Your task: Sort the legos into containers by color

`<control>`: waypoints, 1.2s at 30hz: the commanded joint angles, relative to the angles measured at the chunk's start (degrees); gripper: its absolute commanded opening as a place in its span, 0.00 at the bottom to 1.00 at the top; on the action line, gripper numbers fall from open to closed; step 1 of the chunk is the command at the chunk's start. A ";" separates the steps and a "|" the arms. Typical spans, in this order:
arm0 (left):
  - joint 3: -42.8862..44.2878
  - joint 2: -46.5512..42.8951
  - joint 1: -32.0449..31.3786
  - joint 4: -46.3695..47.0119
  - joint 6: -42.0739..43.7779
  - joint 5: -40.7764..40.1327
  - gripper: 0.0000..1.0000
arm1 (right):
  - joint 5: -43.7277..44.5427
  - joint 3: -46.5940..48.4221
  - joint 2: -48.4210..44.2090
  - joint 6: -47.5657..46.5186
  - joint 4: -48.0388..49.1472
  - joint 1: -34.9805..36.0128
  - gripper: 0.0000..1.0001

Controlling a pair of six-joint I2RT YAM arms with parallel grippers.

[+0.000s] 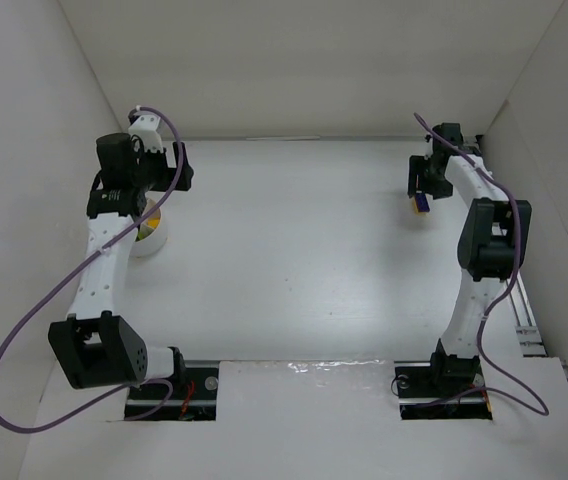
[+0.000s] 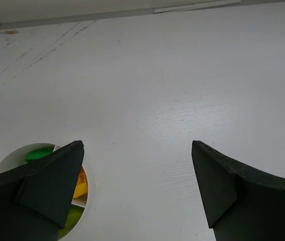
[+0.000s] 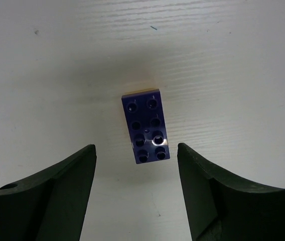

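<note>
Small round white thin-walled bowl (image 2: 2, 159): left side of the white table (image 1: 294, 260), under the left arm. It holds a green brick (image 2: 38, 153), a yellow-orange brick (image 2: 81, 185) and a lime brick (image 2: 71, 218).
Left gripper (image 2: 137, 145): jaws wide apart, empty, one finger over the bowl's edge.
Purple-blue plastic brick (image 3: 146, 126): on the table, far right.
Right gripper (image 3: 135, 146): over that brick, jaws spread, gripping nothing.

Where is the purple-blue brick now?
In the top view the purple-blue brick lies on the table at the far right; the right wrist view shows it between the open right jaws, touching neither.
</note>
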 commanded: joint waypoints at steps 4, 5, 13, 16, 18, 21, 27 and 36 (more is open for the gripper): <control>0.37 0.35 -0.42 1.27 0.22 0.46 0.86 | 2.69 3.21 1.65 -0.16 -2.06 -0.95 0.71; 0.37 0.35 -0.42 1.27 0.22 0.99 0.86 | 2.68 3.22 2.35 -0.16 -2.07 -0.95 0.71; -0.15 0.87 -0.42 1.27 -0.40 1.52 0.86 | 0.85 5.76 4.29 -0.69 -4.18 -1.48 0.70; -0.15 0.87 -0.42 1.27 -0.40 1.52 0.86 | 0.32 6.82 5.52 -0.69 -4.70 -2.01 0.68; -0.15 0.87 -0.42 1.27 -0.40 1.52 0.86 | -0.21 7.43 6.13 -0.69 -5.23 -2.01 0.67; -0.15 1.40 -0.42 1.80 -0.40 1.52 0.86 | -0.74 8.92 7.27 -1.21 -6.46 -2.53 0.60; -0.15 1.93 -0.42 1.80 -0.40 1.52 0.86 | -0.74 9.46 7.89 -1.74 -7.07 -2.53 0.56; -0.15 2.45 -0.42 1.80 -0.40 1.52 0.86 | -1.89 10.60 9.04 -2.27 -7.60 -2.53 0.34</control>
